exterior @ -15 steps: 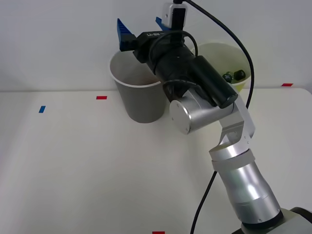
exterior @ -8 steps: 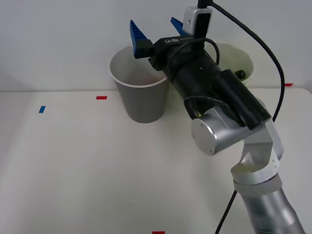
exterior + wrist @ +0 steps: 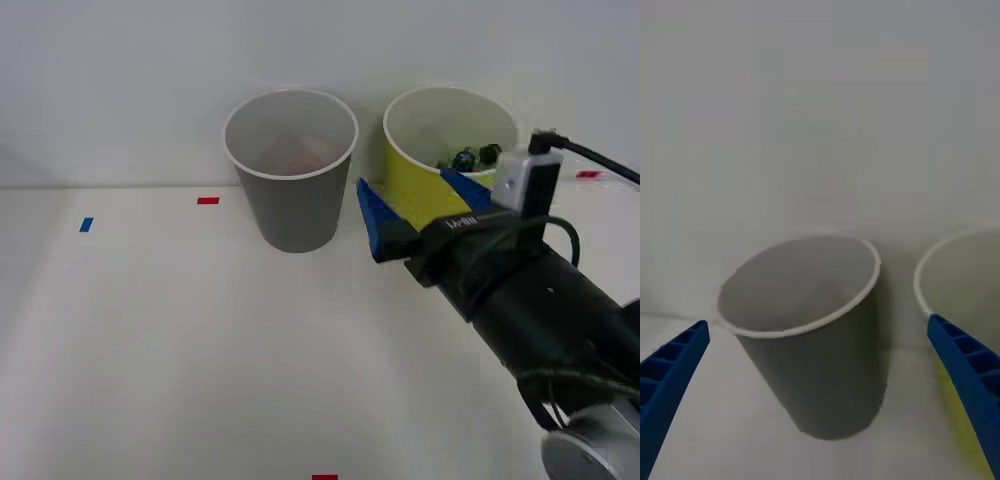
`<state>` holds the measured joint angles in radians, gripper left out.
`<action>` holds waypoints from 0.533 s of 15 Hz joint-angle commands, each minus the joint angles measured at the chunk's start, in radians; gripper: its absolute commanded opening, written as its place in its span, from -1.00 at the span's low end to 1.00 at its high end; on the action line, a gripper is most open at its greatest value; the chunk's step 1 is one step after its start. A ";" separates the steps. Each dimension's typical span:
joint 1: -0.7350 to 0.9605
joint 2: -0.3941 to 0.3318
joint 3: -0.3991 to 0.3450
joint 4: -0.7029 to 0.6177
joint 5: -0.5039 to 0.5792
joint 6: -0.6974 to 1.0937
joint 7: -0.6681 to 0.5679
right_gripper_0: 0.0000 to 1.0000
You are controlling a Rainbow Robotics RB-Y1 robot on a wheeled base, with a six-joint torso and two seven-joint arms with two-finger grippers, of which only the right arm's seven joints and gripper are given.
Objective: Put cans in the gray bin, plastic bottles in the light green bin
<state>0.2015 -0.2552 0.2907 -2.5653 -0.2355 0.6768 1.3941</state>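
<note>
The gray bin (image 3: 292, 205) stands upright at the back of the white table, with the light green bin (image 3: 415, 180) close on its right. Small green plastic bottles (image 3: 470, 157) with black caps lie inside the light green bin. A faint reddish patch shows deep in the gray bin; I cannot tell whether it is a can. My right gripper (image 3: 420, 205) hovers open and empty just in front of the light green bin. In the right wrist view the blue fingers (image 3: 670, 375) frame the gray bin (image 3: 820, 375) and the light green bin's rim (image 3: 921, 281).
Red tape marks (image 3: 208, 200) (image 3: 325, 478) and a blue one (image 3: 86, 224) lie flat on the table. A white wall rises right behind the bins. The black wrist and its cable (image 3: 600, 160) reach in from the right.
The arm has drawn back from above the gray bin, moving right, down and toward the robot. The fingers stay open and now sit in front of the light green bin.
</note>
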 commanded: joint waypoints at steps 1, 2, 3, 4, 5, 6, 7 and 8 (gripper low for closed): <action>0.343 -0.125 0.002 -0.053 -0.001 -0.247 0.002 1.00; 0.441 -0.156 0.010 -0.053 0.007 -0.352 0.006 1.00; 0.529 -0.176 0.024 -0.053 0.012 -0.484 0.008 1.00; 0.596 -0.190 0.036 -0.035 0.016 -0.623 0.014 1.00; 0.644 -0.205 0.048 0.031 0.022 -0.783 0.022 1.00; 0.676 -0.213 0.057 0.109 0.032 -0.921 0.032 1.00; 0.707 -0.214 0.062 0.166 0.042 -1.004 0.042 1.00; 0.740 -0.211 0.062 0.212 0.055 -1.068 0.051 1.00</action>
<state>0.8381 -0.4454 0.3352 -2.4801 -0.2080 -0.2284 1.4210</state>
